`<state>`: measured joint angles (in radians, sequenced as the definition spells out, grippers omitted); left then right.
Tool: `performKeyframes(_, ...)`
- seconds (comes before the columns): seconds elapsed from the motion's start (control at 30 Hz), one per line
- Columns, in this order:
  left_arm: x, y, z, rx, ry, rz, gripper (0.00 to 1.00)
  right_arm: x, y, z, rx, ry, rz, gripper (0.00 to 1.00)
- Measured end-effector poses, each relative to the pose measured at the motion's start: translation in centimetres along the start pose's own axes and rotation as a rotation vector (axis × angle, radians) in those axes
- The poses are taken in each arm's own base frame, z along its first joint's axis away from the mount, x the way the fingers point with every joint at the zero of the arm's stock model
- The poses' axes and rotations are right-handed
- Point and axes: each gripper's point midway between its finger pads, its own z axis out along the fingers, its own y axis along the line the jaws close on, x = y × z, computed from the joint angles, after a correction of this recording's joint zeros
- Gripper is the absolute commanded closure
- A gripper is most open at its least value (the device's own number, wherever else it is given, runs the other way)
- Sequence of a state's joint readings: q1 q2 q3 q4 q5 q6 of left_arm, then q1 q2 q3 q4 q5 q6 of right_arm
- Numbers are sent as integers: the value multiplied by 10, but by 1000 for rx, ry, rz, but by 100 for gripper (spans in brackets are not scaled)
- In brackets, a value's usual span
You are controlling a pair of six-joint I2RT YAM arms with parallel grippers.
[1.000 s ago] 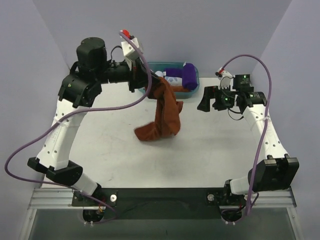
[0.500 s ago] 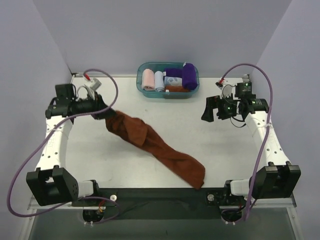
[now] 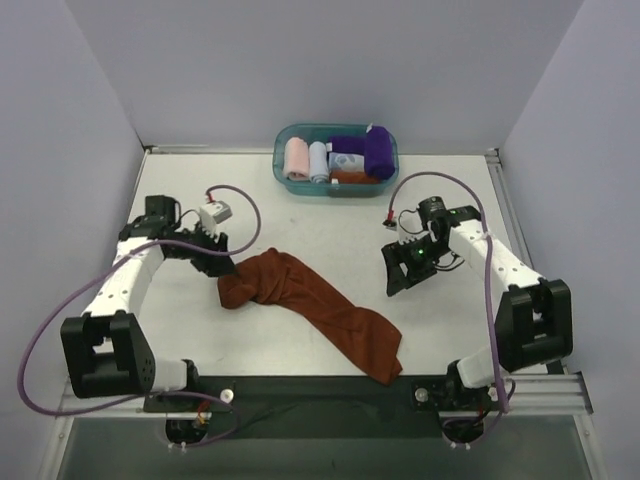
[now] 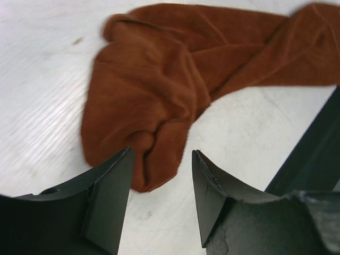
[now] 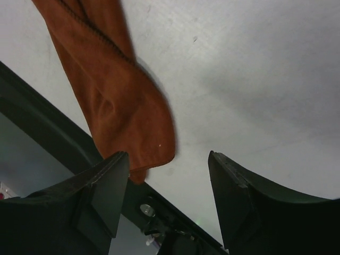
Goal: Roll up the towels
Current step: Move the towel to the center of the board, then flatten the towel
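Observation:
The rust-brown towel (image 3: 310, 305) lies crumpled in a diagonal strip on the white table, from left of centre down to the near edge. My left gripper (image 3: 222, 264) sits at its upper-left end, open. In the left wrist view the towel's bunched end (image 4: 154, 90) lies just beyond the left gripper (image 4: 161, 152), nothing between the fingers. My right gripper (image 3: 398, 276) hovers open to the right of the towel's lower end. In the right wrist view that end (image 5: 125, 117) reaches the table's edge ahead of the right gripper (image 5: 169, 155). The purple towel (image 3: 378, 151) sits in the basket.
A teal basket (image 3: 283, 146) stands at the back centre with a pink roll (image 3: 297, 158), a pale blue roll (image 3: 318, 160) and a patterned cloth (image 3: 347, 160). The dark front rail (image 5: 48, 133) runs along the table's near edge beside the towel's lower end.
My left gripper has let go of the brown towel and moved in over its left end. The towel has bunched slightly. My right arm swung in toward the towel, jaws narrower.

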<state>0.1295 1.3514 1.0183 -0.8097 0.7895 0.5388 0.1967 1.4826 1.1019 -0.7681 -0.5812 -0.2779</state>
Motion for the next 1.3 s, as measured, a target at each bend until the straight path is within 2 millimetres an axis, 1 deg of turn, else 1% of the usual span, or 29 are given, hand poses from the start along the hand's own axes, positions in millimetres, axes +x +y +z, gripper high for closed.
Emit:
performKeyframes(0.1,14,-36,26,112,95,117,41,24,14,22,-41,112,-3,39)
performKeyframes(0.13,21,-45,32,142,121,132,41,27,17,25,-48,128,-9,39)
performKeyframes(0.17,27,-49,36,160,140,131,39,29,18,29,-53,147,-9,39)
performKeyframes(0.2,32,-49,38,166,155,122,36,31,17,32,-58,161,-6,38)
performKeyframes(0.27,39,-46,41,165,175,103,35,33,16,37,-64,184,4,38)
performKeyframes(0.37,41,-44,42,159,184,92,34,38,17,46,-78,230,7,38)
performKeyframes(0.53,43,-40,41,140,195,94,34,48,23,63,-91,327,-16,43)
performKeyframes(0.63,45,-36,40,119,208,105,33,56,25,70,-87,392,-44,43)
performKeyframes(0.7,50,-34,40,109,221,120,33,64,27,73,-87,439,-66,46)
performKeyframes(0.73,53,-34,41,106,230,137,32,68,28,73,-89,461,-78,52)
performKeyframes(0.8,59,-33,42,105,252,173,29,75,30,74,-97,500,-97,62)
performKeyframes(0.87,65,-34,44,111,273,217,28,81,32,75,-108,536,-120,85)
performKeyframes(0.9,68,-34,45,112,287,244,27,83,33,75,-111,548,-127,100)
performKeyframes(1.1,87,-31,58,94,357,396,27,86,32,71,-113,561,-137,100)
performKeyframes(1.17,91,-27,65,67,371,449,31,83,28,67,-106,543,-130,100)
performKeyframes(1.2,92,-25,69,52,377,476,36,80,25,63,-97,524,-125,100)
performKeyframes(1.23,92,-23,72,36,383,505,53,77,22,59,-91,502,-119,100)
performKeyframes(1.3,89,-19,76,4,385,542,71,66,14,48,-69,449,-106,100)
